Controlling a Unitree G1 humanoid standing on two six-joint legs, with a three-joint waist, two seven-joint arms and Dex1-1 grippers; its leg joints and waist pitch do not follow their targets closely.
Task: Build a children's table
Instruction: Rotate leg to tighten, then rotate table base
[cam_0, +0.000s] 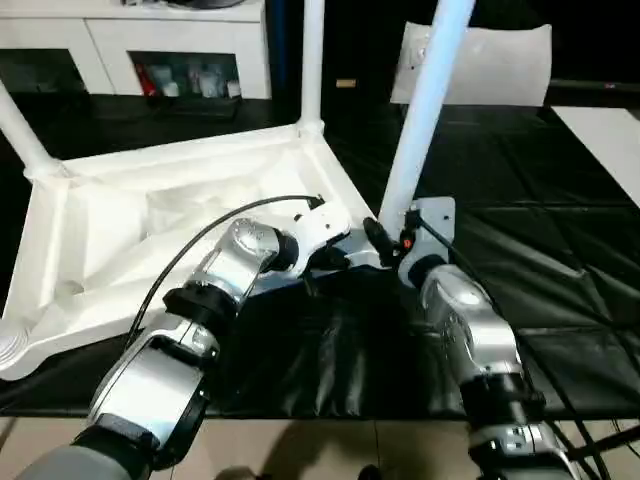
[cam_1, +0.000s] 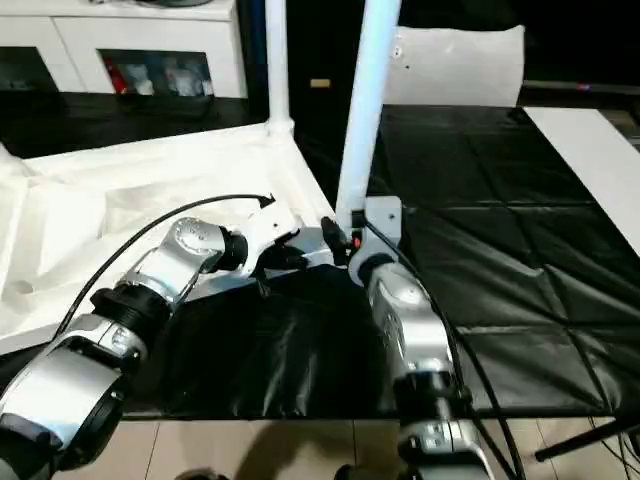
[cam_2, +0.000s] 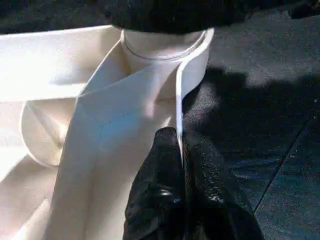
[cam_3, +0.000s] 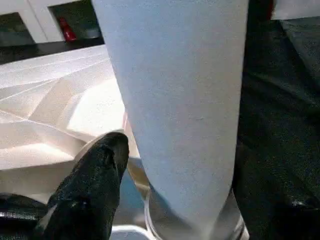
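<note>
The children's table (cam_0: 180, 220) lies upside down on the black cover, ribbed underside up. Two white legs stand in its far corner (cam_0: 312, 60) and left corner (cam_0: 20, 130). A third leg (cam_0: 425, 110) rises from the near right corner socket (cam_2: 160, 42). My left gripper (cam_2: 180, 137) is shut on the thin rim of the tabletop just beside that socket. My right gripper (cam_3: 185, 150) is open at the foot of this leg, one black finger (cam_3: 100, 185) on each side, and a narrow gap shows between that finger and the leg. The near left corner socket (cam_0: 10, 350) holds nothing.
The black-covered work table (cam_0: 530, 260) stretches to the right and ends at a front edge near my forearms. A white cabinet with glass doors (cam_0: 150, 50) stands behind. A white sheet (cam_0: 500, 65) is at the back right, and a white panel (cam_0: 610, 140) lies at the right edge.
</note>
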